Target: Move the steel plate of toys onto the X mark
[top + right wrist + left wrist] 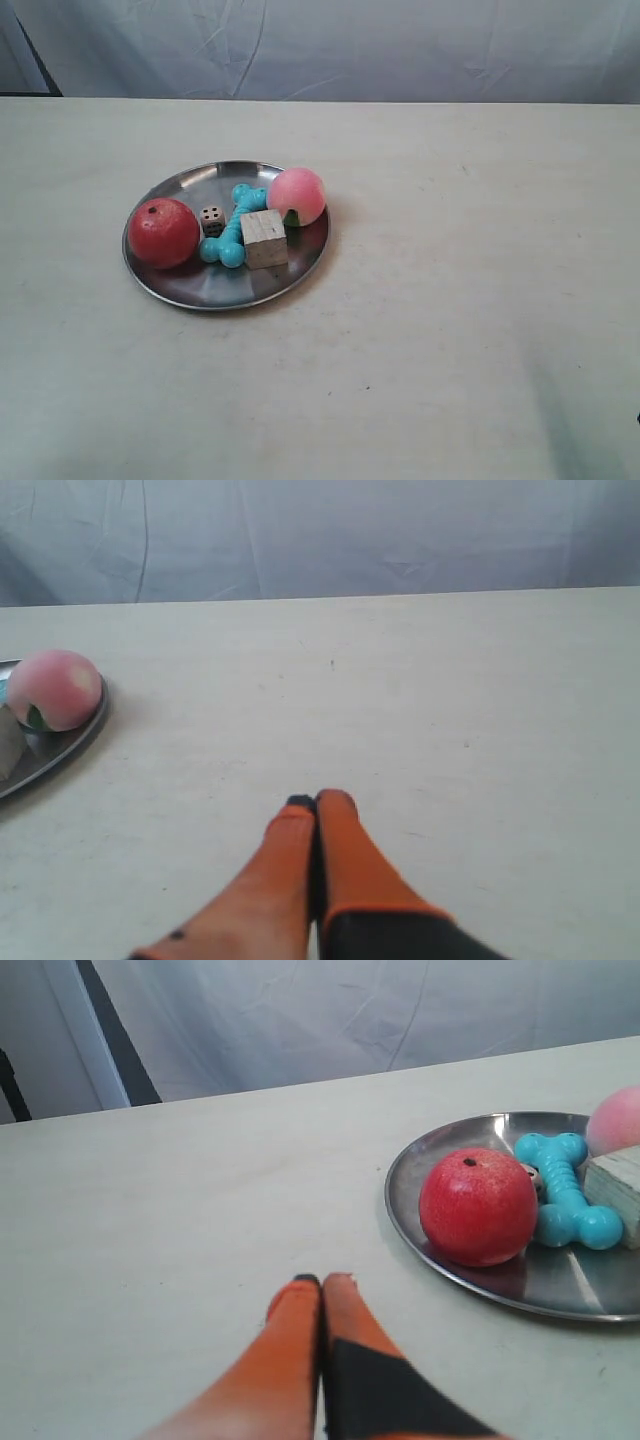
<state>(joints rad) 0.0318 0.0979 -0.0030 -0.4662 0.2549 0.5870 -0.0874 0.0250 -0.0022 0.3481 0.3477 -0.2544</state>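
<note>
Left gripper (pixel 320 1282) and right gripper (pixel 317 800) both seem closed, empty.

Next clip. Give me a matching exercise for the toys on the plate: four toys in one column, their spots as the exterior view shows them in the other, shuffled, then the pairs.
Toys:
1 red ball
2 die
3 peach
4 wooden cube

Spots:
A by the right rim of the plate, farthest back
B between the ball and the blue bone
C at the left side of the plate
D right of the bone, in front of the peach

Pairs: 1-C; 2-B; 3-A; 4-D
</note>
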